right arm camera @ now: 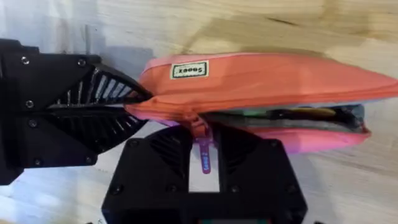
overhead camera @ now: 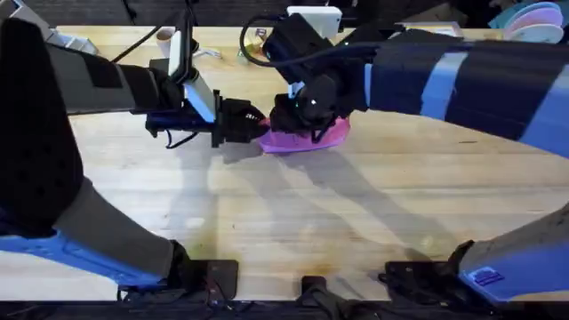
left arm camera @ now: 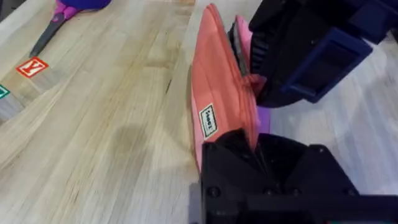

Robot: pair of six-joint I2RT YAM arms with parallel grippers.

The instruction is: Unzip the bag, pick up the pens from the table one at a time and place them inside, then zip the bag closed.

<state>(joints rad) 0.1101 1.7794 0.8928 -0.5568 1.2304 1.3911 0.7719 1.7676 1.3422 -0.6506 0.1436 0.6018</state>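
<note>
Both pincers are at the bag [right arm camera: 261, 78]: your left pincer [right arm camera: 127, 107] clamps its end, right pincer [right arm camera: 205, 140] is part open around the zipper pull [right arm camera: 205, 158]; zipper runs rightward in the right wrist view.

Bag's [overhead camera: 307, 135] near end perhaps under right tool [overhead camera: 298, 114].

1 bag [overhead camera: 307, 136], 1 scissors [left arm camera: 62, 14], 2 blocks [left arm camera: 31, 66].

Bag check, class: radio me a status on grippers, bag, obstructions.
Left gripper shut on bag end. Right gripper part open around zipper pull. Bag partly open, pens inside. Nothing obstructing.
</note>
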